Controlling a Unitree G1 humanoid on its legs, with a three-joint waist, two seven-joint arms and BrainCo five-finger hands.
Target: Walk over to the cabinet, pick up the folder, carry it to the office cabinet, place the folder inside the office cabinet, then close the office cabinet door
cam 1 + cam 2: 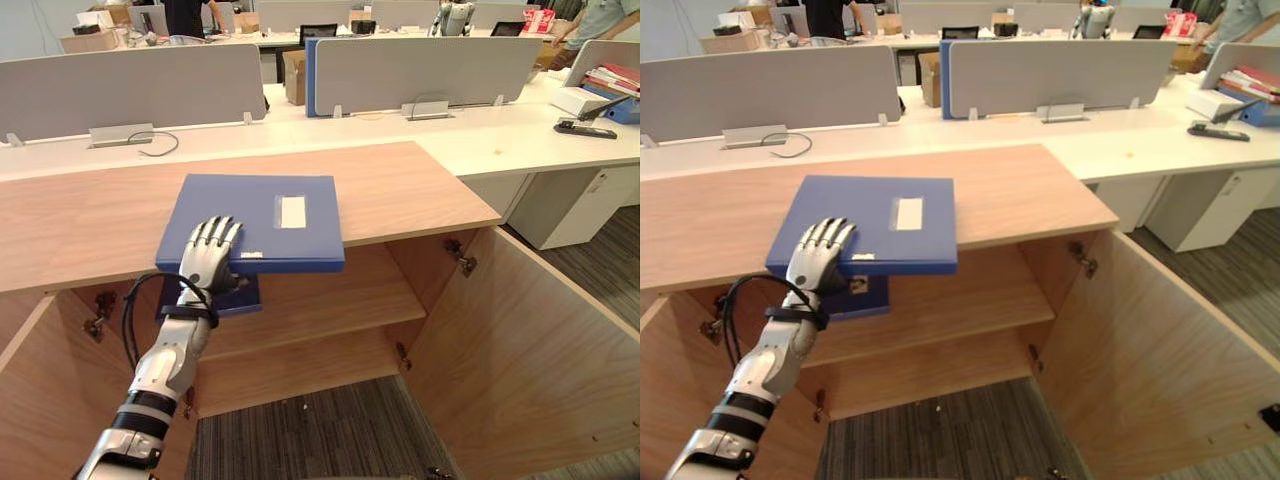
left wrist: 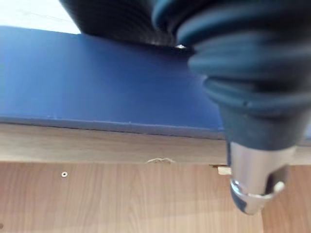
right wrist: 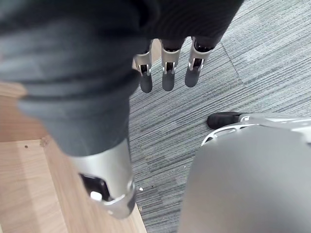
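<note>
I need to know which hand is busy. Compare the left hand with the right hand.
The left hand lies on the blue folder on the cabinet top; the right hand hangs over grey carpet, touching nothing. The left is reached forward, the right points down. Both have relaxed, uncurled fingers.

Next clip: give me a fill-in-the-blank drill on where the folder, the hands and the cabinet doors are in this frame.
1. The blue folder lies on ____ of the cabinet, jutting past its front edge.
2. The left hand lies flat on the ____.
3. The cabinet doors stand ____.
4. The right hand hangs, fingers straight, above the grey ____ on the floor.

Missing words: top; folder; open; carpet.
</note>
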